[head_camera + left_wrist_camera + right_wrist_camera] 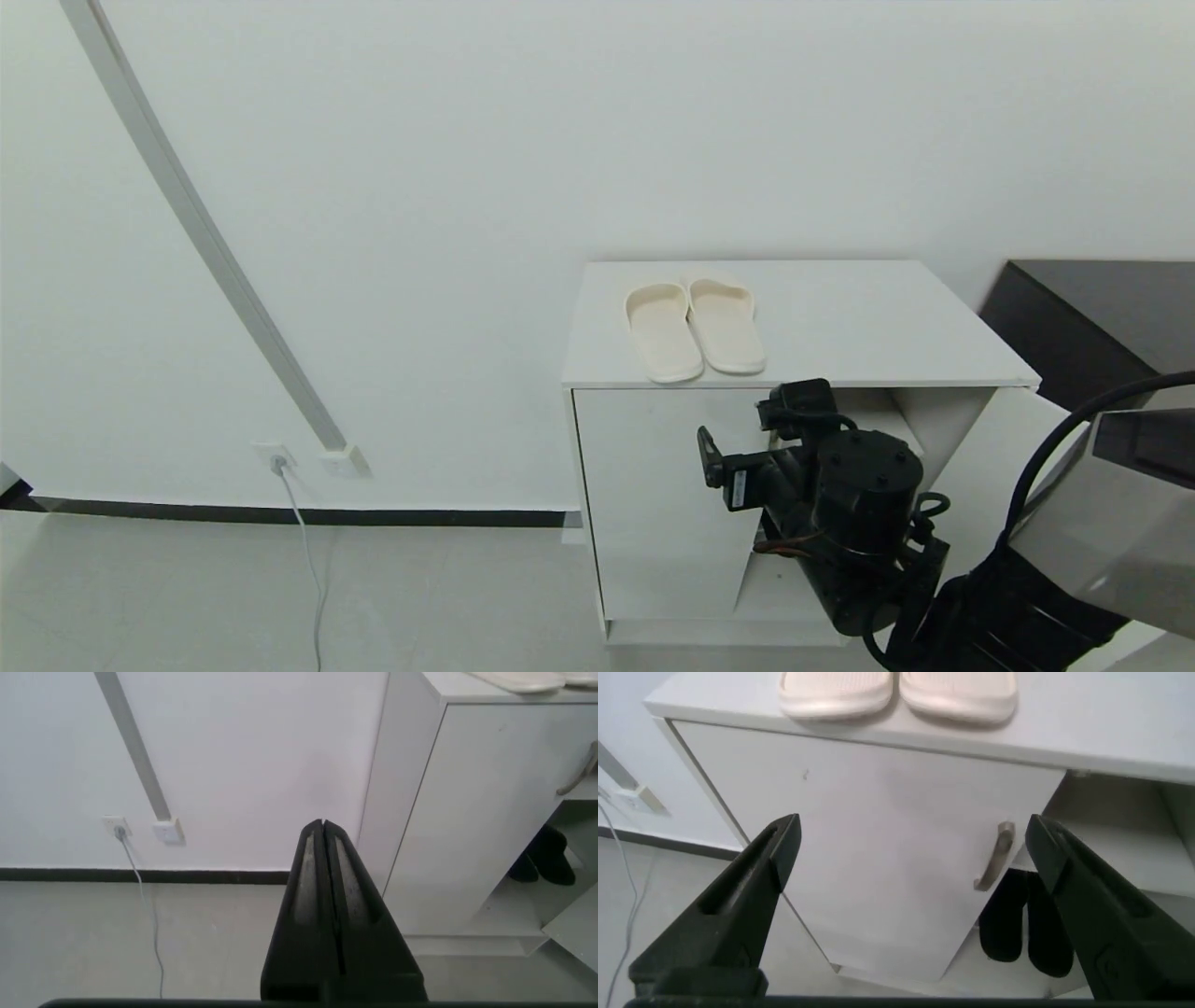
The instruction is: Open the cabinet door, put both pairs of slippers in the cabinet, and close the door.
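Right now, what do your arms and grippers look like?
My right arm is black with a round, screw-dotted joint, a silvery-grey shell and looping black cables. The right gripper has two long black wedge-shaped fingers. The left gripper has two flat black ones.

— Cabinet finish?
— The cabinet is plain white on top, side and door, with no pattern. Its handle is a pale, dull metal tone.
— Footwear?
— The cream slippers are one even shade. The black slippers are solid black.
— Surroundings?
— The wall is white and the skirting strip is black. The floor is pale grey. The conduit is light grey, the cable whitish. The side unit is near-black.
— Equipment?
— The left gripper and right gripper are both black.
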